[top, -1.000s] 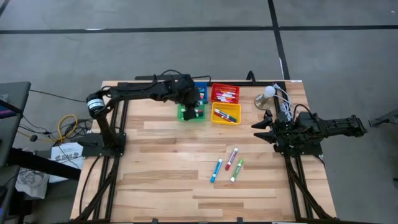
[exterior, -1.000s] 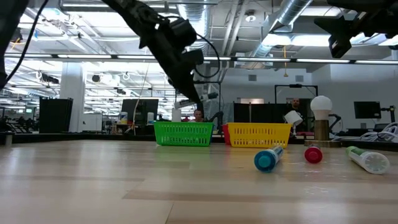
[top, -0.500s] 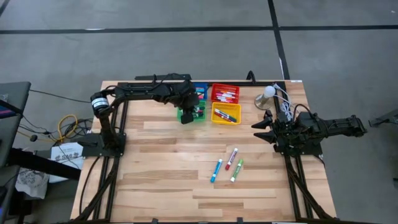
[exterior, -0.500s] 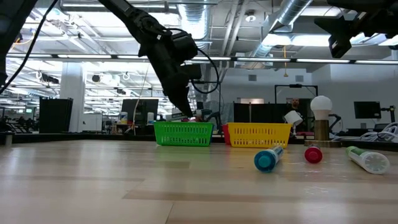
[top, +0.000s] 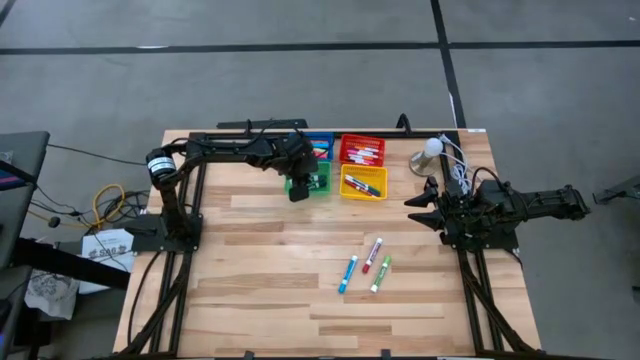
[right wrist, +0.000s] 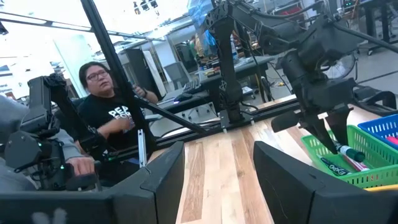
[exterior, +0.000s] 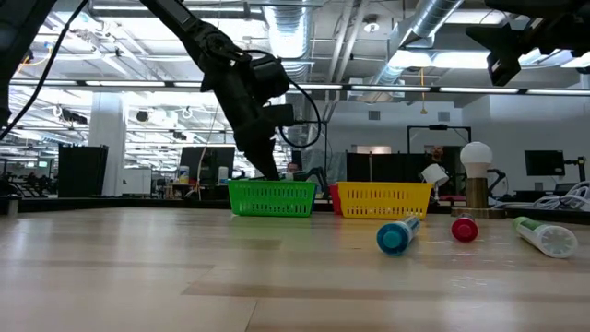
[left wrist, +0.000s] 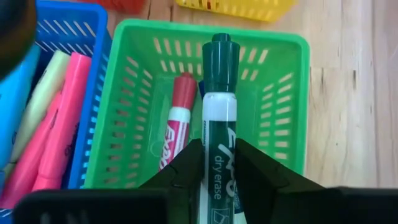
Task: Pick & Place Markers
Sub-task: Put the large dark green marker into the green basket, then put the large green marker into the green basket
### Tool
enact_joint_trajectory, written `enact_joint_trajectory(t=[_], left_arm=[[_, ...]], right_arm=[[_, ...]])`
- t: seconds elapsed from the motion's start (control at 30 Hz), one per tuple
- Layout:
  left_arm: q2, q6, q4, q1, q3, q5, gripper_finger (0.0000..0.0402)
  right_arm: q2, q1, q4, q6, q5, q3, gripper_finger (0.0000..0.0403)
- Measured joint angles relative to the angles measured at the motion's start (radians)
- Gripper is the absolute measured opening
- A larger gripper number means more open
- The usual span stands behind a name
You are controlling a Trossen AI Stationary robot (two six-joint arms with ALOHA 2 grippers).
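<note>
the green marker (left wrist: 217,118) sits pinched between the left gripper (left wrist: 216,163) fingers, jaws narrowed onto its white barrel, cap pointing away from the wrist and down into the green bin (left wrist: 292,112). the hold looks chosen so the pen can drop lengthwise into the bin beside the red marker (left wrist: 178,118) already lying just past the fingertips. beyond that, to one side of the tool, the blue bin (left wrist: 93,37) holds pink and pale pens; a yellow bin (top: 363,183) and a red bin (top: 361,150) stand on the far side of the green one.

both wrist views show the grip and the red pen inside; the high view shows just the dark wrist over the bin, and the low view shows the arm dipping behind the bin's wall. the high and low views give the 3 markers left on the bare table (top: 260,290): blue (top: 347,273), red (top: 372,255) and green (top: 381,274), well away from the tool, nearer the right gripper (top: 418,209), which waits at the table's right edge with jaws apart and nothing in them.
</note>
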State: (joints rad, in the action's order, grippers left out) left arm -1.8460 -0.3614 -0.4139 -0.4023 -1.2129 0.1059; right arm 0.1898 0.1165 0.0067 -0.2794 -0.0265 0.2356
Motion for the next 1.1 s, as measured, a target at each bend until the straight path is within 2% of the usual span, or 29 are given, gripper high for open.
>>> enact_joint_trajectory(t=[0.17,0.6,0.87,1.1], left_arm=[[0.000,0.000,0.006,0.000,0.000,0.000,0.0096],[0.005,0.000,0.050,0.000,-0.001,0.000,0.0182],[0.042,0.003,0.073,0.006,-0.002,0.000,0.0191],[0.149,0.003,0.079,0.036,-0.002,0.000,0.0192]], right_arm=[[0.000,0.000,0.000,0.000,0.000,0.000,0.0182],[0.000,0.000,0.000,0.000,0.000,0.000,0.0182],[0.000,0.000,-0.001,0.000,0.000,0.000,0.0182],[0.000,0.000,0.000,0.000,0.000,0.000,0.0181]])
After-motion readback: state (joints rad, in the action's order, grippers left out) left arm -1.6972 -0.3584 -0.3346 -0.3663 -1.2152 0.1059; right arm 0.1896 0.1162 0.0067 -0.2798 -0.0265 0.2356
